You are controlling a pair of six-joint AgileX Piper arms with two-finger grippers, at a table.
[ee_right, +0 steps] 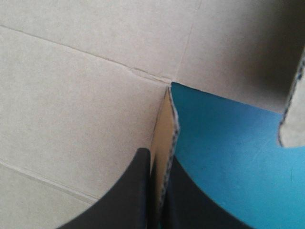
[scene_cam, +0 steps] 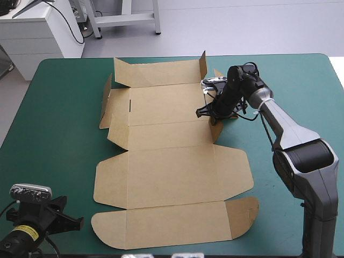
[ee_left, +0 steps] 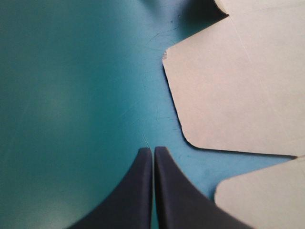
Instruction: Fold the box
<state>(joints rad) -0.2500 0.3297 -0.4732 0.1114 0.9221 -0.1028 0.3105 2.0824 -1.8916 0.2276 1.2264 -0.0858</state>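
Observation:
The brown box (scene_cam: 172, 161) lies mostly flat in the middle of the teal-green table. Its far wall (scene_cam: 161, 72) stands raised, and a small flap at the far left (scene_cam: 106, 102) is tilted up. My right gripper (scene_cam: 214, 115) is at the sheet's right edge, shut on a small side flap (ee_right: 164, 121) that stands upright between its fingers (ee_right: 136, 191). The box panel (ee_right: 71, 95) fills the view beside it. My left gripper (ee_left: 152, 150) is shut on nothing, low over the cover at the table's near left corner (scene_cam: 72, 219). It stands just short of a rounded near flap (ee_left: 228, 95).
Teal-green cover (scene_cam: 59, 118) lies bare to the left of the box, and another strip (scene_cam: 301, 86) to its right beyond my right arm. The box's near rounded flaps (scene_cam: 161, 228) reach close to the table's front edge.

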